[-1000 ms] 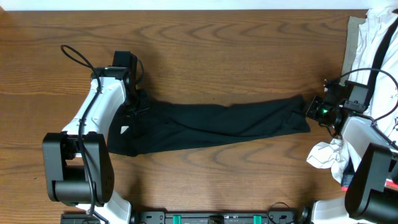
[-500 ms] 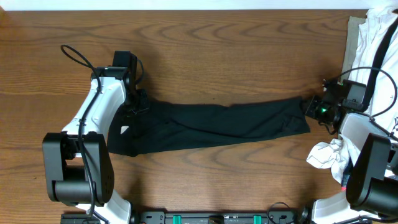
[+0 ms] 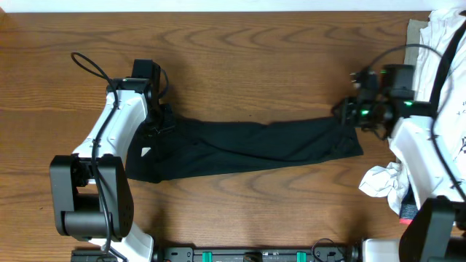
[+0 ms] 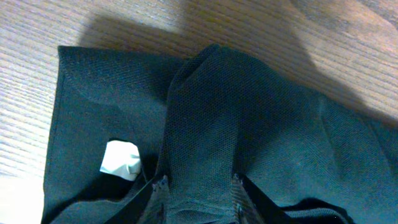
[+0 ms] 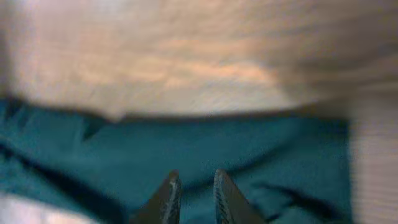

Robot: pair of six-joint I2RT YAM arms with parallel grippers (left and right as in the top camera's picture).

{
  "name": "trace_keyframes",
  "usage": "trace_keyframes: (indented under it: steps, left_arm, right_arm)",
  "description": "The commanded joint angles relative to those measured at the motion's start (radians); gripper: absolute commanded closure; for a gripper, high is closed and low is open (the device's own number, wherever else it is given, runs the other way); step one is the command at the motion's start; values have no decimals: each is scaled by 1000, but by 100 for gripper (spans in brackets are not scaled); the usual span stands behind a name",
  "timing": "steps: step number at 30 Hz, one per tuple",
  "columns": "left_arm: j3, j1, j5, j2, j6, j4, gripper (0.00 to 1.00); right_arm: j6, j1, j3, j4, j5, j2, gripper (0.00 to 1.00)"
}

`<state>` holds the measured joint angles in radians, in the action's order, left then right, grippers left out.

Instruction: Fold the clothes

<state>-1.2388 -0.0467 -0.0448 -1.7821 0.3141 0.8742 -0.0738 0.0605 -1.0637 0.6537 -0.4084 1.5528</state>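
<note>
Table of brown wood (image 3: 255,58), read from left to right. Far left: left gripper (image 3: 158,125) hovers above the left end of the black garment (image 3: 247,149). The left wrist view shows its fingers part open above a raised ridge of the cloth, with a small white tag (image 4: 121,160) lying on the fabric just beside that ridge. Centre: the garment lies on the table as a long, narrow band, broader at its left end. Right: right gripper (image 3: 348,113) is over the band's upper right corner. In the blurred right wrist view its fingers stand close together with a thin gap, cloth beneath them; whether any fabric is pinched cannot be told. Far right: white garments (image 3: 444,44) with black straps are piled at the table's edge, and a crumpled white piece (image 3: 380,182) lies beside the right arm.
</note>
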Motion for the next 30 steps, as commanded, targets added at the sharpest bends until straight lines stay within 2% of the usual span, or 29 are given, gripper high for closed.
trace_keyframes:
  steps: [1,7,16,21,30]
  left_arm:
    - [-22,3,15,24,-5,3,64]
    - [-22,3,15,24,-1,3,64]
    - [-22,3,15,24,-1,2,64]
    - [-22,3,15,24,-1,1,64]
    - [-22,3,15,24,-1,-3,64]
  right_arm:
    - [27,-95,34,35,31,5,84]
    - [19,-186,121,6,191,5,88]
    - [-20,-193,261,-116,262,5,91]
    - [-31,-192,282,-103,386,5,91]
    - [-186,-178,288,2,717,5,92]
